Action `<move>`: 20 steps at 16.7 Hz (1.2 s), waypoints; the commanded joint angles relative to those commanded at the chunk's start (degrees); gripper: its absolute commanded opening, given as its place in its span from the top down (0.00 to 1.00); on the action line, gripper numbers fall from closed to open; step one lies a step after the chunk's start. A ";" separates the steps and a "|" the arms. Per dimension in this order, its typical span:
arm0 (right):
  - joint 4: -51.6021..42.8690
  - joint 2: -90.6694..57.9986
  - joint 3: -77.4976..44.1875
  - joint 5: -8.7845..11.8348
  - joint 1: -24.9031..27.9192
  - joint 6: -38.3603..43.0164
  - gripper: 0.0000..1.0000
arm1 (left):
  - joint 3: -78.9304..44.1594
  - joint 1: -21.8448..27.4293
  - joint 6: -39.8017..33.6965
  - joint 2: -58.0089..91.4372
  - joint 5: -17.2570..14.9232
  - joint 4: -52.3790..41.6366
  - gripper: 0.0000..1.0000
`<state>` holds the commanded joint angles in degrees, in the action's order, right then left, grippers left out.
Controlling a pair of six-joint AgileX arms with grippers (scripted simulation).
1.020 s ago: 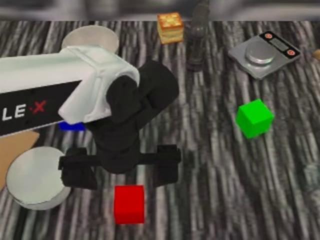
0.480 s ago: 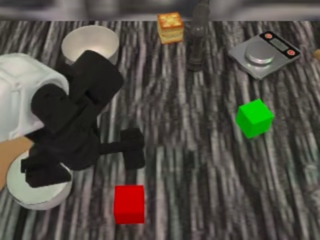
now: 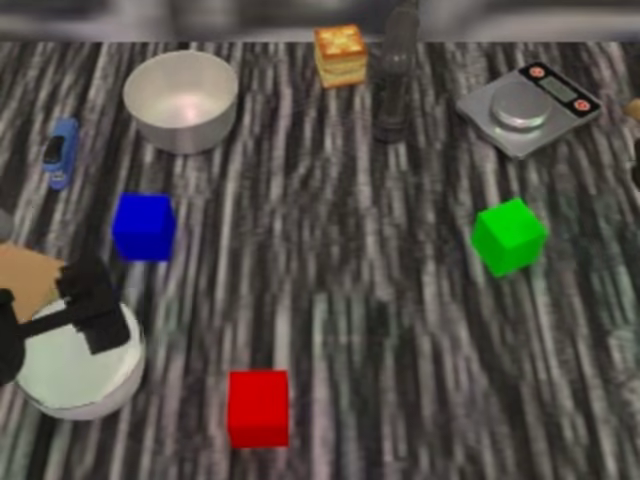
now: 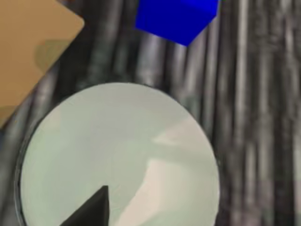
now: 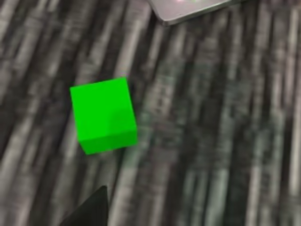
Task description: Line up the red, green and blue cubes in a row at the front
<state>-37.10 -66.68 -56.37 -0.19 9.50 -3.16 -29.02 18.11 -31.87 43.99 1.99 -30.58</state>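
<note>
The red cube sits near the front edge, left of centre. At the left, behind a pale bowl, stands the blue cube, which the left wrist view also catches. The green cube rests at the right, and the right wrist view looks down on it. My left gripper hangs open and empty over the pale bowl at the left edge, one fingertip showing. My right arm barely shows at the right edge; its fingertip is short of the green cube, nothing held.
A second bowl, an orange-yellow patterned block, a dark upright bottle and a kitchen scale line the back. A light-blue gadget and a tan card lie at the left.
My left arm has drawn back from above the red cube to the left edge, uncovering the blue cube, the gadget and the back bowl. The cubes have not moved.
</note>
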 joint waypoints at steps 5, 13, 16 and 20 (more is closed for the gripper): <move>-16.55 -29.59 -23.76 -0.13 4.14 -1.39 0.00 | 15.96 -9.92 12.75 -21.67 -0.36 13.64 0.00; -32.58 -59.00 -50.24 -0.04 8.45 -2.70 0.00 | 28.17 -18.57 29.94 -42.17 -1.80 29.05 0.00; -34.00 -61.56 -52.98 -0.01 8.88 -2.84 0.00 | 29.02 -19.25 31.87 -43.99 -1.99 30.58 0.00; -33.88 -61.45 -52.83 -0.02 8.56 -2.81 0.00 | 29.02 -19.25 31.87 -43.99 -1.99 30.58 0.00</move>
<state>-70.99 -128.13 -109.21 -0.21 18.05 -5.96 0.00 -1.15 0.00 0.00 0.00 0.00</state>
